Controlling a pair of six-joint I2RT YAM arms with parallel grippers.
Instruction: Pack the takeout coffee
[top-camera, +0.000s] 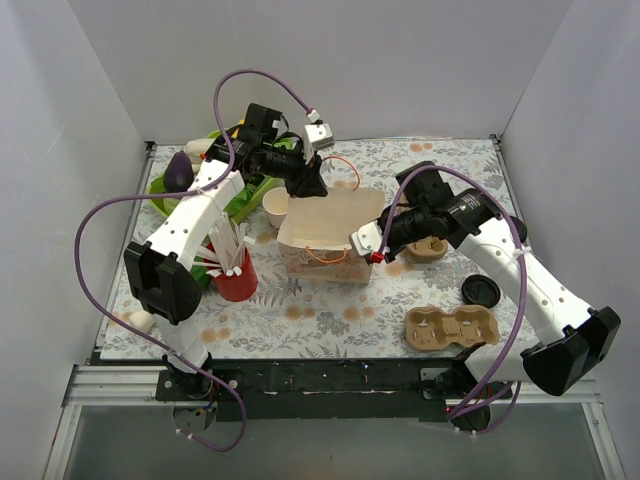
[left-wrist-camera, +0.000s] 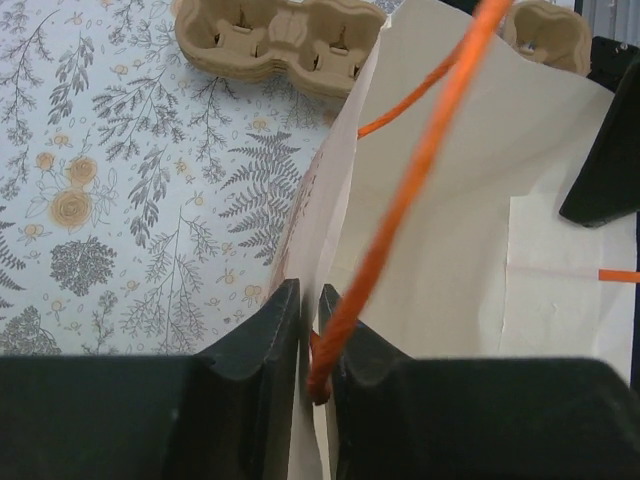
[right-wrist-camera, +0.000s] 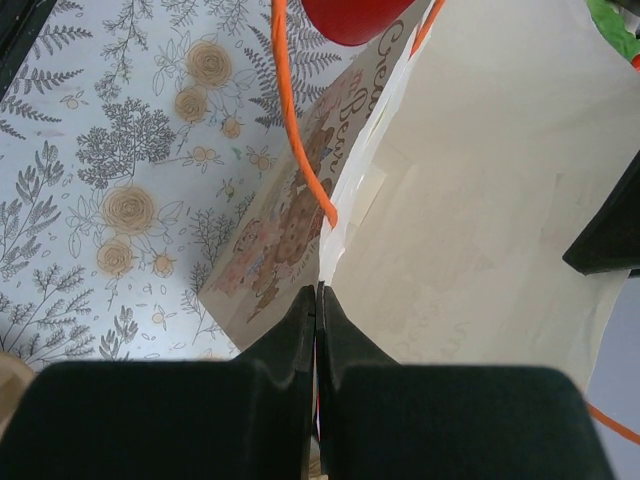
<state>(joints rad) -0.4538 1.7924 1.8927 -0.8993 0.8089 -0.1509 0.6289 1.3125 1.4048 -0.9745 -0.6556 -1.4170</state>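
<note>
1. Left of the bag, near its front-left corner: red cup (top-camera: 237, 284) w/ white sticks (top-camera: 228, 246) standing in it.
2. White cup (top-camera: 275, 208), no lid, upright, just beside the bag's back-left corner.
3. L gripper (left-wrist-camera: 310, 312) is at the bag's back-left rim, clenched on the paper edge. The base of the orange handle (left-wrist-camera: 420, 170) is caught between the fingers along w/ the paper.
4. Bag (top-camera: 330, 215) sits mid-table, mouth open, cream inside showing, brown print on the front panel.
5. R gripper (right-wrist-camera: 316, 300) is at the bag's front-right rim, fingers pressed tight together on the paper edge.
6. Small tray (top-camera: 432, 250), cardboard, just right of the bag, partly under the R arm.
7. Cardboard carrier (top-camera: 450, 327) lies flat, front-right of the bag & apart from it, its holes showing nothing in them.
8. Loose black lid lies flat on the tablecloth, well right of the bag & outside it, just behind the carrier's right end. From above only the black lid top shows. No gripper touches it.
</note>
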